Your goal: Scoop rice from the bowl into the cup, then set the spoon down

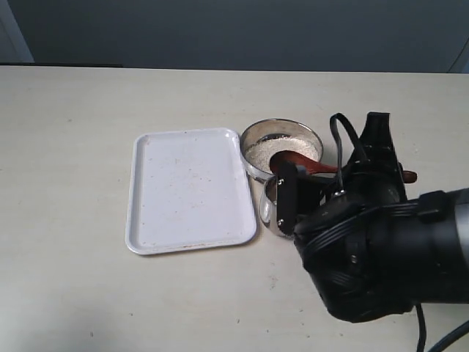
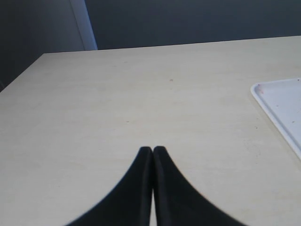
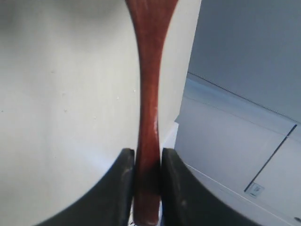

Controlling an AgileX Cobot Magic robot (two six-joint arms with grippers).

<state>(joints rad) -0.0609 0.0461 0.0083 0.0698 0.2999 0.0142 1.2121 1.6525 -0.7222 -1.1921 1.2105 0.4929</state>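
The steel bowl (image 1: 251, 134) holds white rice (image 1: 265, 151) and stands just right of the tray. The reddish-brown spoon (image 1: 294, 160) has its oval end in the air over the bowl's front rim, and its handle runs right to a tip past my arm. My right gripper (image 1: 381, 173) is shut on that handle near its end; in the right wrist view the spoon (image 3: 148, 94) sits pinched between both fingers of the gripper (image 3: 147, 153). The steel cup (image 1: 267, 210) stands in front of the bowl, mostly hidden by my right arm. My left gripper (image 2: 153, 149) is shut and empty over bare table.
A white rectangular tray (image 1: 187, 191) lies left of the bowl and cup; its corner shows in the left wrist view as the tray (image 2: 282, 101). My bulky black right arm (image 1: 381, 257) fills the front right of the table.
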